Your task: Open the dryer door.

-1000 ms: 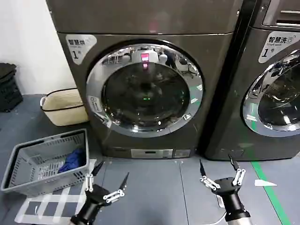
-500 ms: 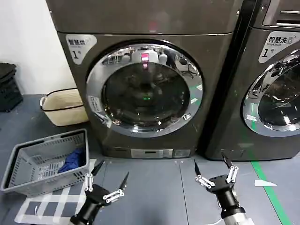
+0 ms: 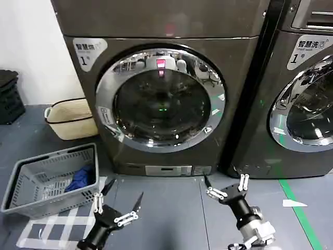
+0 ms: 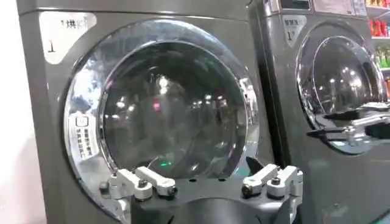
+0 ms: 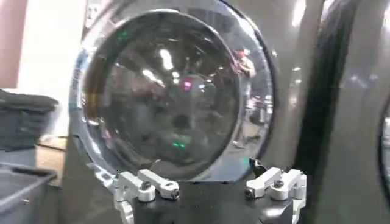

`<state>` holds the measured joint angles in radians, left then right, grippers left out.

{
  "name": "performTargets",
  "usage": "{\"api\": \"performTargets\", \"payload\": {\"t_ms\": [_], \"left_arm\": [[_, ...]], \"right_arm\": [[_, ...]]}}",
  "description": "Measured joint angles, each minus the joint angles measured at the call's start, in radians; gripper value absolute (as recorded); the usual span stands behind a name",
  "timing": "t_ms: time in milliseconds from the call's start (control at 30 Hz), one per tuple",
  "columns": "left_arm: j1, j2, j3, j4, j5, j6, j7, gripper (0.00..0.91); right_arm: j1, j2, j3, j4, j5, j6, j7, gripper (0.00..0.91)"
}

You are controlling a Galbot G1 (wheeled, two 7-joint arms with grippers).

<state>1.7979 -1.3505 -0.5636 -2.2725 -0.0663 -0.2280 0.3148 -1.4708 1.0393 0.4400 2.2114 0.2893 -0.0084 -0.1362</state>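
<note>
Dryer door (image 3: 162, 99) is shut, dead ahead above both arms. Right gripper (image 3: 225, 187) is low in front of the machine's base, jaws wide, apparently clear of the door. Left gripper (image 3: 118, 204) hangs lower-left near the basket (image 3: 31, 200), jaws also wide.

A dark grey-brown metal dryer (image 3: 171, 104) is fronted by a chrome-ringed round dark glass door (image 3: 161, 101); blue cloth (image 3: 82, 177) is held in a grey plastic mesh basket (image 3: 31, 192); a black-trimmed beige bag (image 3: 70, 119) is seen beside.

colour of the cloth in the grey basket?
Blue; the cloth lies in the basket, best seen in the head view.
</note>
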Motion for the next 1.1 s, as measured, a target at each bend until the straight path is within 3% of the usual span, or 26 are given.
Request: {"api": "performTargets", "payload": {"t_ms": [367,733,1100], "left_arm": [[0.013,-0.003,-0.005,-0.011,0.004,-0.003,0.002,0.907],[0.021,-0.016,-0.016,-0.016,0.011,-0.005,0.002,0.907],[0.031,-0.03,-0.016,-0.026,0.022,-0.006,0.003,0.907]], "right_arm": [[0.229,-0.157,-0.166,-0.087,0.095,0.003,0.011,0.907],[0.486,-0.193,-0.369,-0.166,0.182,0.001,0.024,0.907],[0.764,-0.167,-0.593,-0.247,0.278,-0.012,0.056,0.907]]}}
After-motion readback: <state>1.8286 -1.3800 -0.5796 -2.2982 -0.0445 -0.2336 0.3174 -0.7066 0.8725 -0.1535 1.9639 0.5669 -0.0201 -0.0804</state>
